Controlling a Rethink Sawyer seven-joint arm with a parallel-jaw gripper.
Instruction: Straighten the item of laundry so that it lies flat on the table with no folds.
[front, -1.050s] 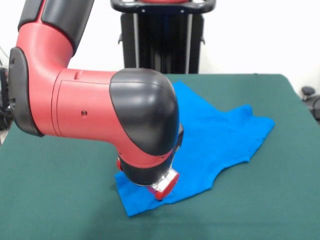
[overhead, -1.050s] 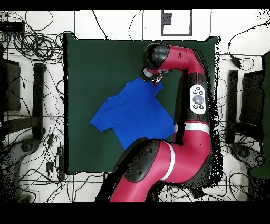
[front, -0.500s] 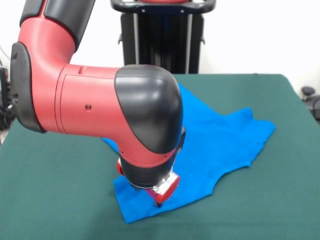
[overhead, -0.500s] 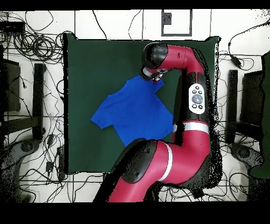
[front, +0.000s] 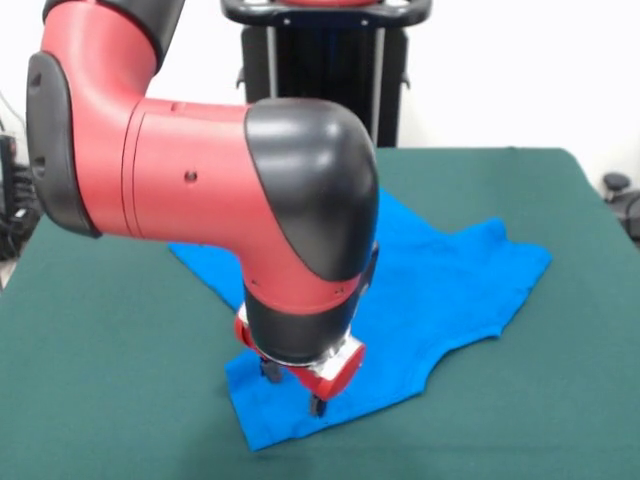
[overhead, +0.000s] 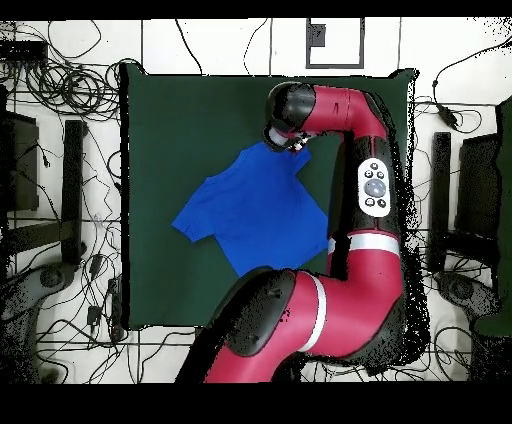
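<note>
The item of laundry (front: 440, 280) is a bright blue T-shirt spread across the middle of the dark green table (front: 110, 400), with shallow wrinkles and one corner pointing at the near edge. My gripper (front: 293, 390) hangs just over that near corner. Its two dark fingertips (front: 317, 405) stand apart, open, with no cloth pinched between them. The big red and black arm hides much of the shirt's left part. Seen from overhead, the shirt (overhead: 250, 205) lies at a slant on the table (overhead: 180, 120), and the gripper (overhead: 290, 143) is at its upper right corner.
A black pedestal (front: 325, 70) rises behind the table's far edge. In the overhead view, cables (overhead: 60, 80) and black stands (overhead: 72, 180) crowd the floor around the table. Bare green felt surrounds the shirt on all sides.
The gripper is still low at the shirt's near corner, and its fingertips now show apart. The arm shifted slightly toward the near edge, uncovering more blue cloth on the left.
</note>
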